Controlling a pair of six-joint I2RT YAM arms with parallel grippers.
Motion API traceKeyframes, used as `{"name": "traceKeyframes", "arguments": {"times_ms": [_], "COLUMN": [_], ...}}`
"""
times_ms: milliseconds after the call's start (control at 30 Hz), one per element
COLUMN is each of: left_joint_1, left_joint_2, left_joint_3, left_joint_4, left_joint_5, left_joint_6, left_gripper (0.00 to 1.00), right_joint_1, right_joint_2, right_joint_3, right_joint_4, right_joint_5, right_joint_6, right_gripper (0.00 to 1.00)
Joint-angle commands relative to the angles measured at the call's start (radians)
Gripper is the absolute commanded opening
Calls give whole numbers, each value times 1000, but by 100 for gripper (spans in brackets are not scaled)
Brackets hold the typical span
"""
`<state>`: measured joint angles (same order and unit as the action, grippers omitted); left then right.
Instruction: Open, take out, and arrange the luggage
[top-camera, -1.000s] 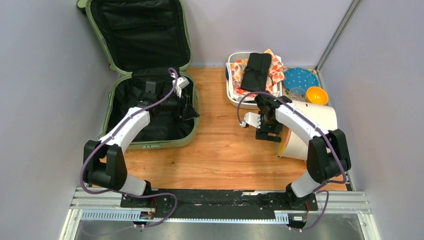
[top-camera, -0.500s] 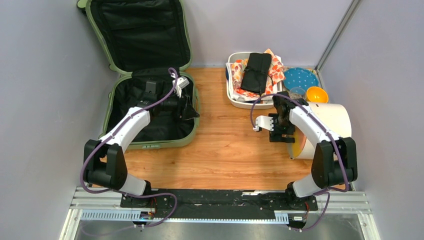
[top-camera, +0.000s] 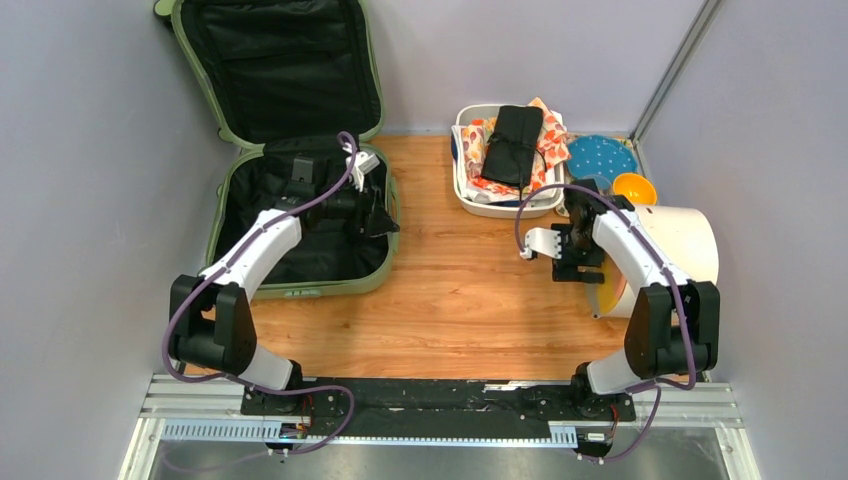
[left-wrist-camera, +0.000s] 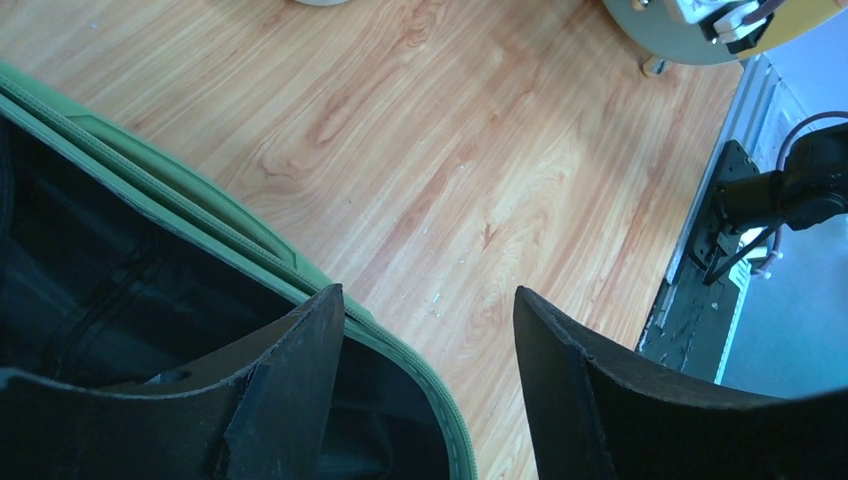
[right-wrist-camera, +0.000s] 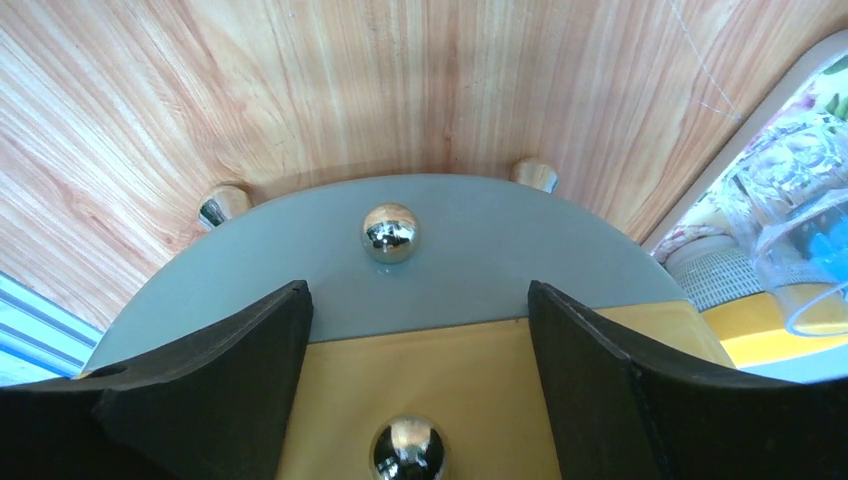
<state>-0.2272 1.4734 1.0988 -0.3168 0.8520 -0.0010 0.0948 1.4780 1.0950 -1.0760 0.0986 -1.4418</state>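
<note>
L tool (left-wrist-camera: 428, 300) spread over luggage (top-camera: 280, 70) rim; tub (top-camera: 500, 211) w/ black pouch (top-camera: 513, 143), cloth (top-camera: 553, 142).

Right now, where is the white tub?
In the top view, the white tub stands at the back right, between the open luggage and the blue plate.

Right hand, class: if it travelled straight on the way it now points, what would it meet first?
The open right hand faces the cylinder's grey-and-yellow end. It would probably meet that face first, near a chrome knob, though the gap is hard to judge.

top: overhead, far | wrists: close, downward | left shares luggage (top-camera: 310, 288) rim
</note>
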Motion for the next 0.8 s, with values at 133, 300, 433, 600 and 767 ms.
{"name": "traceKeyframes", "arguments": {"times_ms": [133,300,433,600,767], "left_joint_1": [75,152,221,275,275], "left_joint_2": [7,8,17,151,295], "left_joint_3": [121,188,240,473,645], "left_joint_4": [-70,-143,-166,-384,-593], "left_joint_5": [64,62,0,-259,-478], "left_joint_6": [35,52,26,52,52], "left_gripper": [74,75,82,85,85], "right_joint_1": [40,65,89,103,105], "right_joint_2": [19,56,87,137,171], "right_joint_3": [294,506,630,709,631], "right_joint_4": [-87,-113,-53,114,316], "right_joint_5": [-163,-357,-471,-609,-677], "right_joint_6": [226,388,581,958,1234], "right_gripper": [84,86,86,86,86]}}
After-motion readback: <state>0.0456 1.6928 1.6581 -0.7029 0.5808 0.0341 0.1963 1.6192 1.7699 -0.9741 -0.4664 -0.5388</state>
